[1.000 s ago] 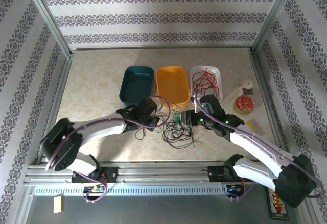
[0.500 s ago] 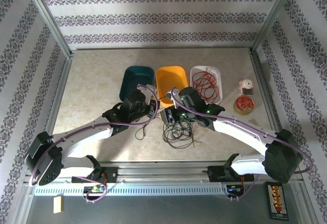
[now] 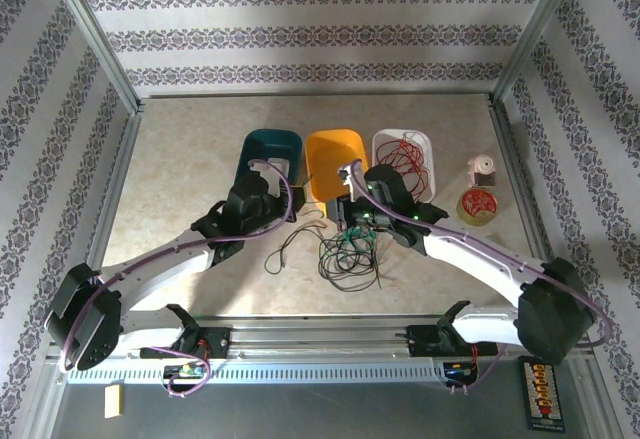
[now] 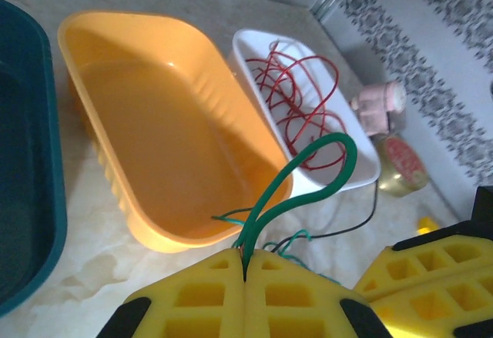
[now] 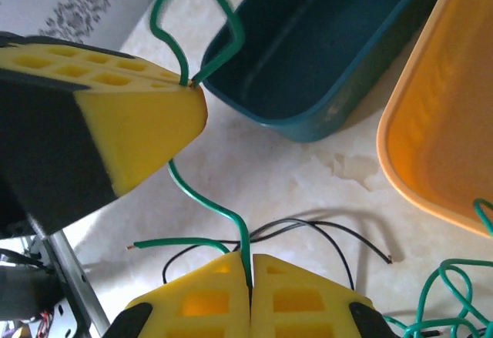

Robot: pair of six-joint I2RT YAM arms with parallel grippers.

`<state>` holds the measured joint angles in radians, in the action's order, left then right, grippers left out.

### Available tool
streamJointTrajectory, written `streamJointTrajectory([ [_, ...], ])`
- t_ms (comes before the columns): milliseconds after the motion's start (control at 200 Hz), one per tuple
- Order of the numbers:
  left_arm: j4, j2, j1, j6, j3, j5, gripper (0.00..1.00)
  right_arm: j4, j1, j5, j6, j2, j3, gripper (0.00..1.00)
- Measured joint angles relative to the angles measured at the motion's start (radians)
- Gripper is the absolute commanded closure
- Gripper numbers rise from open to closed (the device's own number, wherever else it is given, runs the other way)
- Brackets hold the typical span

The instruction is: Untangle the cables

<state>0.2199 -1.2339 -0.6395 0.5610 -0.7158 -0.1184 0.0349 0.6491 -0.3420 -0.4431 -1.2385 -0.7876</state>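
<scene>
**Green cable clamped at two spots above the tangle**

Cables [image 3: 346, 257] in green and black lie in a loose tangle on the pale marbled surface [image 3: 180, 149], between the two arms. Just beyond the tangle, the right fingers [image 5: 250, 272] are pressed together on a green cable [image 5: 202, 193]. That strand climbs in a curve to the left fingers [image 5: 135, 115], which are clamped on it as well. In the left wrist view the left fingers [image 4: 245, 270] meet tightly, and a green loop [image 4: 308, 170] stands up past their tips. A thin black cable [image 5: 308, 229] rests on the surface under the right fingers, its bare end near the orange tray [image 5: 431, 122]. Farther back three trays sit side by side: a teal tray [image 3: 270, 154], the orange one in the middle, and a white tray [image 3: 385, 139] holding a coiled red cable [image 3: 404, 164]. Right of the white tray are a roll of tape with a red label [image 3: 478, 202] and a pink object [image 3: 484, 171].
</scene>
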Motion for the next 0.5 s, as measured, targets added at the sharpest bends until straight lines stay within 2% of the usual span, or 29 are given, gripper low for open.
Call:
streamJointTrajectory([
  [180, 0.067, 0.002, 0.027, 0.043, 0.019, -0.091, 1.00, -0.024, -0.045, -0.009, -0.030, 0.054, 0.042, 1.00],
  [235, 0.079, -0.004, 0.033, 0.043, 0.019, -0.105, 0.84, -0.024, -0.045, -0.008, -0.033, 0.054, 0.042, 1.00],
  [275, 0.088, -0.014, 0.037, 0.043, 0.019, -0.111, 0.65, -0.023, -0.046, -0.006, -0.033, 0.050, 0.037, 1.00],
  [315, 0.089, -0.022, 0.049, 0.042, 0.019, -0.098, 0.42, -0.005, -0.055, 0.009, -0.035, 0.041, 0.029, 1.00],
  [345, 0.089, -0.026, 0.064, 0.042, 0.019, -0.086, 0.31, 0.008, -0.068, 0.021, -0.037, 0.030, 0.022, 1.00],
  [420, 0.089, -0.032, 0.098, 0.043, 0.019, -0.055, 0.15, 0.041, -0.100, 0.058, -0.048, -0.028, -0.015, 1.00],
  [500, 0.089, -0.031, 0.105, 0.043, 0.019, -0.026, 0.11, 0.063, -0.123, 0.092, -0.057, -0.108, -0.071, 1.00],
])
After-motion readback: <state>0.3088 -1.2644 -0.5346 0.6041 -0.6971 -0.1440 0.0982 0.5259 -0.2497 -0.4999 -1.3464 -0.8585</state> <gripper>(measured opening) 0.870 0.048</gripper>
